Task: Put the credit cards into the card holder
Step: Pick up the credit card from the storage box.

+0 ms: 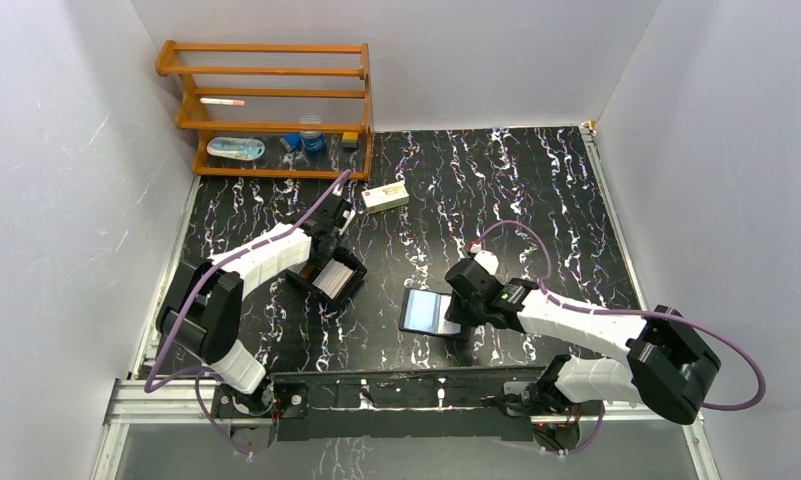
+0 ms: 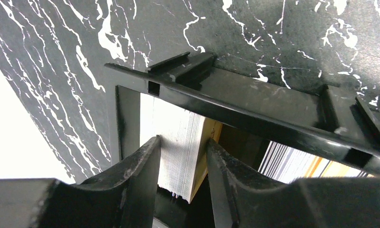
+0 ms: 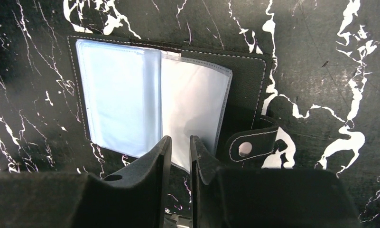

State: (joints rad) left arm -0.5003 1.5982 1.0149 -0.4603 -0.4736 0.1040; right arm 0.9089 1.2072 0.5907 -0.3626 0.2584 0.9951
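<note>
The top view looks down from high behind the near edge over the whole counter. The left wrist view peers close past the left claw into the black box of credit cards, which lies left of centre from above. The right wrist view, equally close, faces down past the right claw onto the card holder, lower centre from above.

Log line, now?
left jaws: astride white plastic card stack in black hinged box | right jaws: narrow, at open black folding card holder

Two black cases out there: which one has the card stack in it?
The deeper hinged box at the left gripper; the credit cards stand inside it. The flat card holder by the right gripper shows only clear sleeves.
</note>
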